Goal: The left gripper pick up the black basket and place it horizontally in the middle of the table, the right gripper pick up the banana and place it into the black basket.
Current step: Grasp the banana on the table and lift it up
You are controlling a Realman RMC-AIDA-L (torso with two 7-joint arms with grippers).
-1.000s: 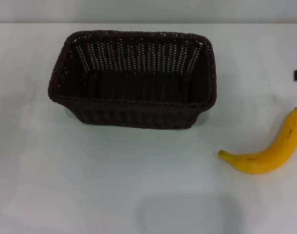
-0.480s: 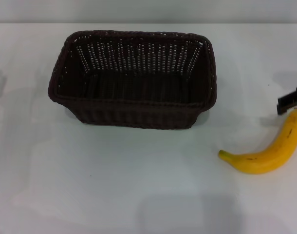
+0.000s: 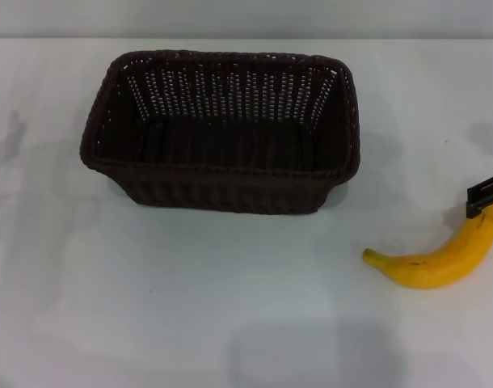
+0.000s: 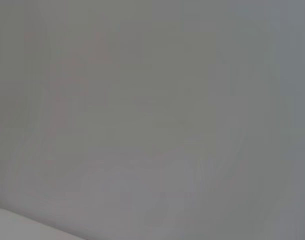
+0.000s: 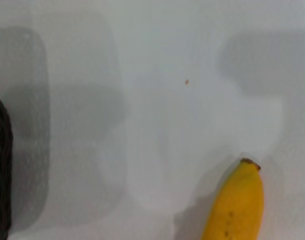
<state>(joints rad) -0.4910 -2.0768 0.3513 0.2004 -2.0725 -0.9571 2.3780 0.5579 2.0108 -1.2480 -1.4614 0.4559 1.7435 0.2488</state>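
Observation:
The black basket (image 3: 222,129) stands upright and empty in the middle of the white table (image 3: 190,307), its long side across the view. The yellow banana (image 3: 440,252) lies on the table to the basket's right, near the right edge of the head view. A black fingertip of my right gripper (image 3: 485,194) shows at that edge, just above the banana's far end. The right wrist view shows the banana's end (image 5: 235,205) and a sliver of the basket (image 5: 0,170). The left gripper is out of view; the left wrist view shows only a blank grey surface.
The table's far edge (image 3: 246,38) meets a grey wall behind the basket. A small dark speck (image 5: 186,82) lies on the table near the banana.
The right gripper's fingertip has come in from the right edge and moved down toward the banana's far end. Basket and banana have not moved.

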